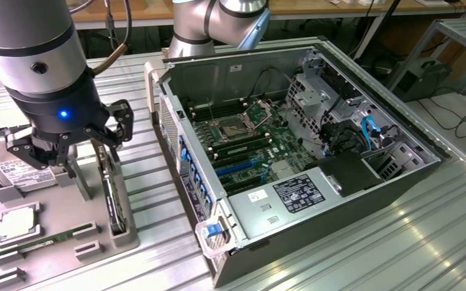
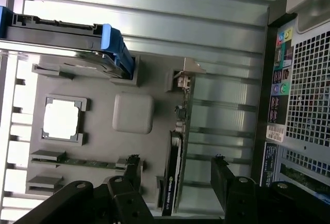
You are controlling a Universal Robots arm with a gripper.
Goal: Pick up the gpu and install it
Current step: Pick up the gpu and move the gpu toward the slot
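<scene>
Clearance seems to be the point of the grey holder (image 2: 100,87). It props the gpu (image 2: 176,149) upright on its long edge in a slot, with the pale bracket at the end nearer the hard drive (image 2: 56,33). Both flat faces therefore stand free for a finger on either side. The end effector (image 2: 176,178) hangs directly over the card with its jaws at their widest, one finger flanking each face. As far as the wrist view tells, neither finger touches the card, and nothing is held. The holder gives the CPU (image 2: 62,120) its own recess and the memory stick (image 2: 82,160) its own slot. Each sits apart from the card, probably so that a reach for one part leaves the others alone. On the exterior view's right of the holder, the computer case (image 1: 330,230) lies on its side on the table (image 1: 427,242) with its panel off. That turns the motherboard (image 1: 253,142) and its blue expansion slots (image 1: 237,167) upward, open to an approach from above. The card is not yet lifted.
</scene>
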